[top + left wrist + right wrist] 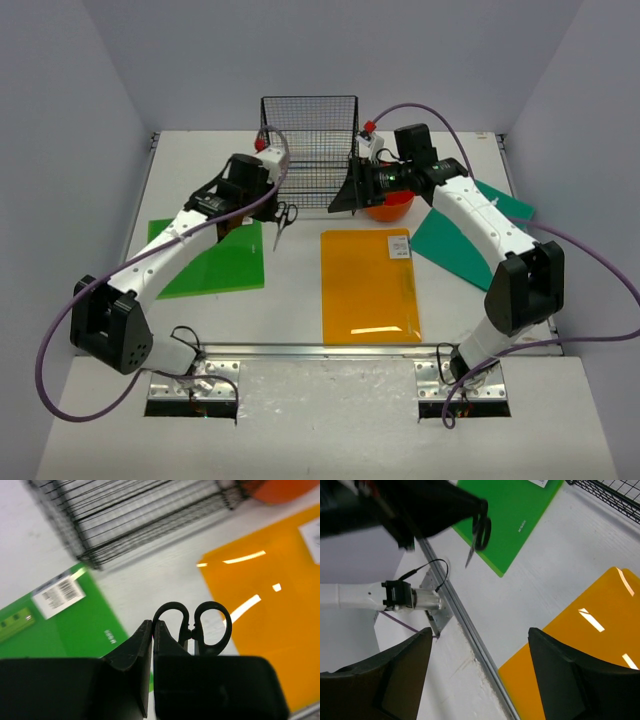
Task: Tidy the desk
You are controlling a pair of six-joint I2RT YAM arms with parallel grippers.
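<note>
Gripping black scissors (192, 632) above the desk (290, 310), left gripper (152, 629) closed, right gripper (480, 635) wide, empty.

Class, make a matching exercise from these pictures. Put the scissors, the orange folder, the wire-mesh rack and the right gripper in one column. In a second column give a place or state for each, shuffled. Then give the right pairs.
Column one:
1. scissors
2. orange folder
3. wire-mesh rack
4. right gripper

Column two:
A. stands at the far side of the desk
B. open, nothing between its fingers
C. held by the shut left gripper
D. lies flat in the middle of the desk

Pairs: 1-C, 2-D, 3-A, 4-B
</note>
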